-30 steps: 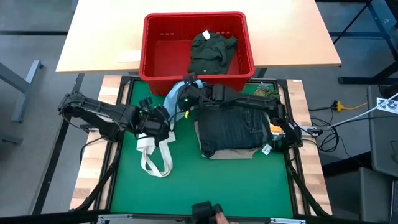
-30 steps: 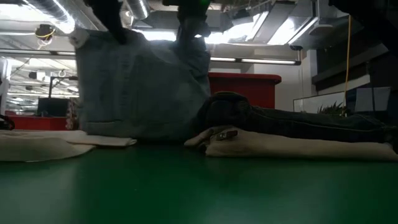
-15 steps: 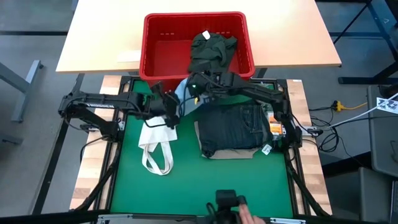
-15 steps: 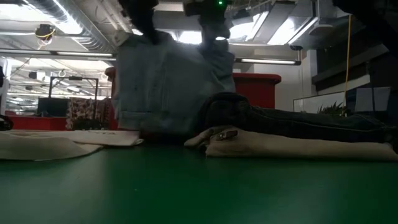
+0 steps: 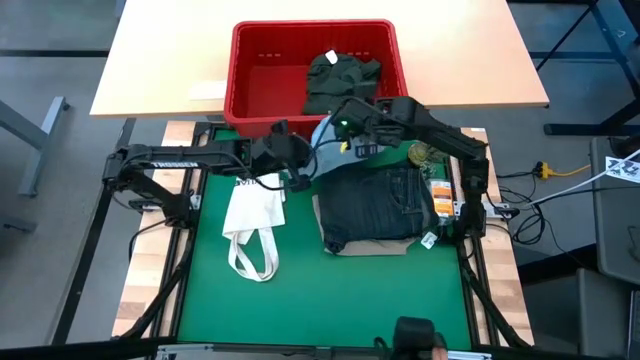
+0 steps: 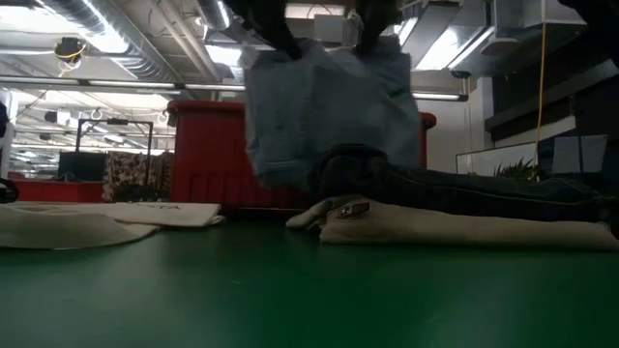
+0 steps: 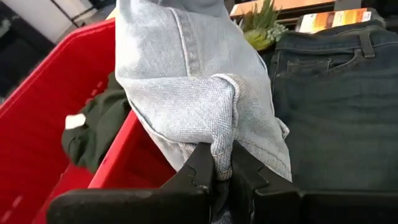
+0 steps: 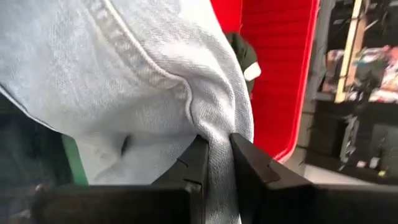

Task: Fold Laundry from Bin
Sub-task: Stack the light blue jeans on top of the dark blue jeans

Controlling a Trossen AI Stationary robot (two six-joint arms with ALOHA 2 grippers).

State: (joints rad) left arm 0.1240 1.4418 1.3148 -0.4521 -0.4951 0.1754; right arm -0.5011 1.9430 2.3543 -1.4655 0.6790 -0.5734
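A: Denim, light blue jeans [image 5: 322,140], was held up between both arms near the front wall of the bin [image 5: 262,60] (lifted clear of the table, judged so it could hang flat for folding).

B: Grip state?

A: Left gripper [image 7: 222,167] was seen pressed together on a bunched fold of the pale denim. Right gripper [image 8: 214,163] was likewise pinched on a hem edge. Two separate edges were taken, presumably so the cloth could be spread between them.

B: Where was the rest of the laundry?

A: Dark navy jeans [image 5: 375,205] were laid folded on top of beige trousers [image 5: 372,246] on the green mat [image 5: 320,290], right side (stacked, likely as the finished pile). A dark olive-green piece [image 5: 340,82] was left in the bin, draped against its right part.

B: Anything non-task?

A: White tote bag [image 5: 252,225] was lying flat on the mat just left of the stack, straps toward the near edge. A small plant [image 7: 264,28] was noted beyond the navy jeans.

B: Low view?

A: Pale denim [image 6: 329,106] was seen hanging above the stack, its lower edge close to or brushing the dark jeans (contact could not be told).
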